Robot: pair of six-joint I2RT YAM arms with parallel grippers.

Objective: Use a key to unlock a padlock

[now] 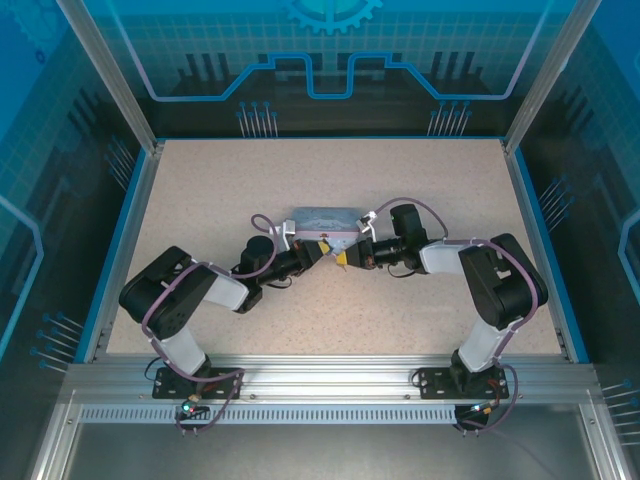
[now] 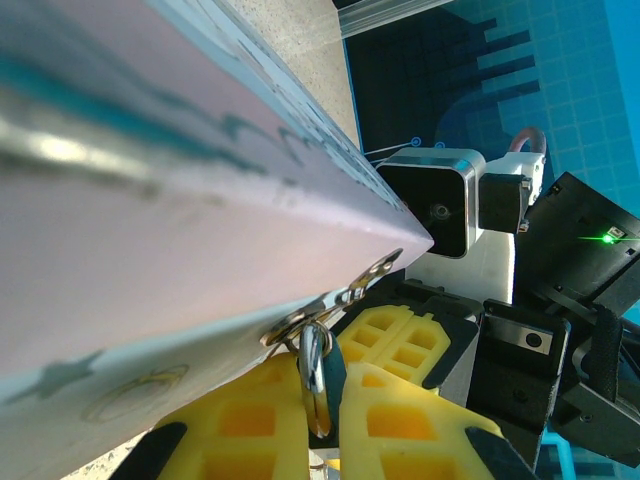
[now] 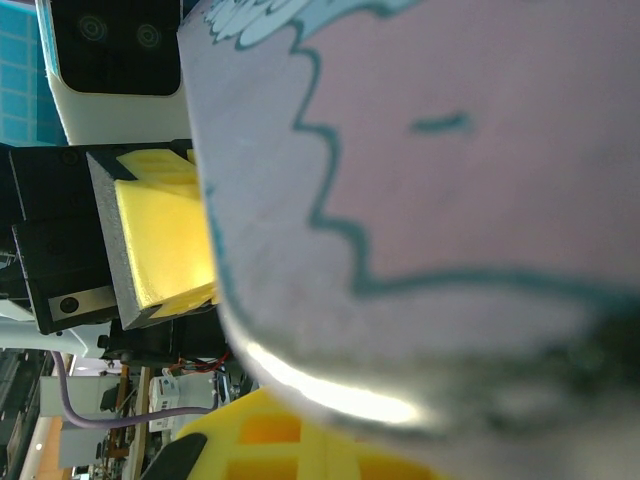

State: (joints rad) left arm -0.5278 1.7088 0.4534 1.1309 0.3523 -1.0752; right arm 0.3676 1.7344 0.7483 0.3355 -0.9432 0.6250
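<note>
Left hand [image 1: 319,252] pinches the padlock [image 2: 315,366] hanging at the tin's [image 1: 325,216] hasp, right hand [image 1: 346,258] closed tight just beside it at the tin's front, and the trick looks to be holding it steady while feeding the key in straight.

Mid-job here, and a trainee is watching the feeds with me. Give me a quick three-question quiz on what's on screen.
1. True or false: nothing hangs through the hasp of the tin box.
2. Where do the left gripper and right gripper meet? A) at the table's far edge B) against the tin box's near side C) over the arm bases
3. Fill in: both grippers' fingers are ___ in colour.
Key: 1 false, the padlock hangs through it by its shackle; 2 B; 3 yellow.
</note>
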